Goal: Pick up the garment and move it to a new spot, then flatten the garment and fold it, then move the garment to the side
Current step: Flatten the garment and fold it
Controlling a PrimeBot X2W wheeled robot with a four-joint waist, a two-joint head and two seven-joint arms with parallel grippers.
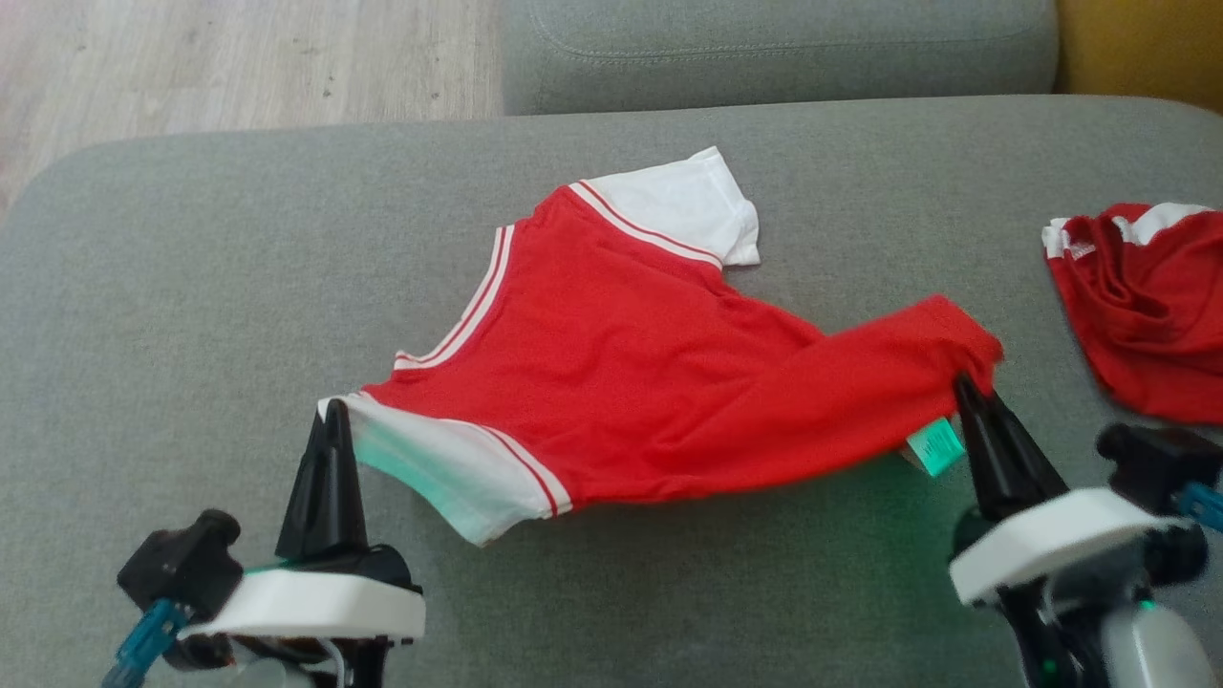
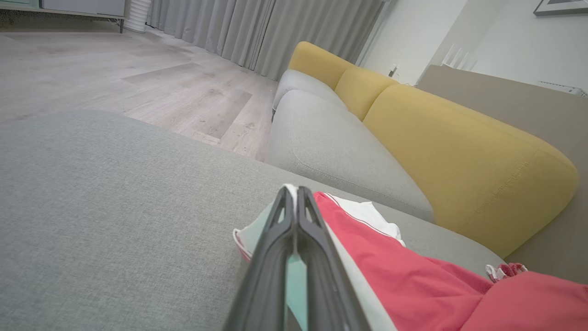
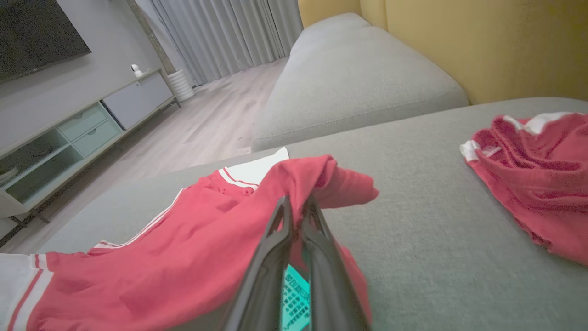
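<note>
Your garment (image 1: 621, 382), a soft red tee with white sleeves and thin striped piping, is stretched across the middle of the grey cushion (image 1: 191, 287), and you hold it at both ends. The left gripper (image 1: 332, 411) is clamped tight on the near white sleeve, toward the cushion's near left. The right gripper (image 1: 967, 384) is closed on the bunched red hem corner, toward the cushion's near right, with a teal label (image 1: 934, 447) hanging just beside its fingers. For room, the cushion's left half is bare woven fabric running out to a rounded corner, and there's a free band along its far edge. Beyond that far edge sits a second grey seat (image 1: 764, 48), with wood floor (image 1: 239, 57) off the far left corner. Mind the cushion's right edge: a crumpled second red garment (image 1: 1147, 306) lies there, apart from yours but near your right gripper.
</note>
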